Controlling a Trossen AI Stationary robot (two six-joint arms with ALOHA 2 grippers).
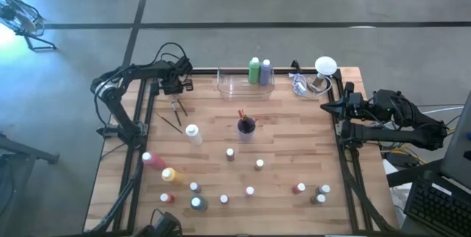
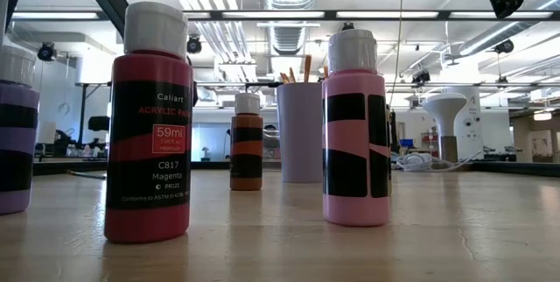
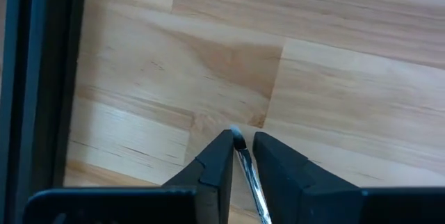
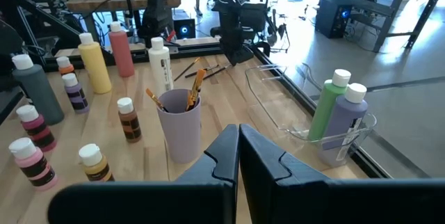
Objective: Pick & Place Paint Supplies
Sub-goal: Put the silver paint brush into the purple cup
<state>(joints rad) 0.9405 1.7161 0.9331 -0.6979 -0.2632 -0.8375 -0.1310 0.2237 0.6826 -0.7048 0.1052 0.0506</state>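
Pale butcher-block table [image 1: 287,145]; left fingers [image 3: 240,156] closing around a paintbrush [image 3: 250,182]; right fingers [image 4: 238,147] clenched.

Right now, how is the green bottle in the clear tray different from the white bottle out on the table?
The green bottle is green and stands inside the clear tray, right beside a purple bottle. The white bottle is white and stands alone on the bare wooden table, near loose paintbrushes. Both are tall, upright, and have white caps.

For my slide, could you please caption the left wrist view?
Left gripper closing around a thin paintbrush above the wooden table.
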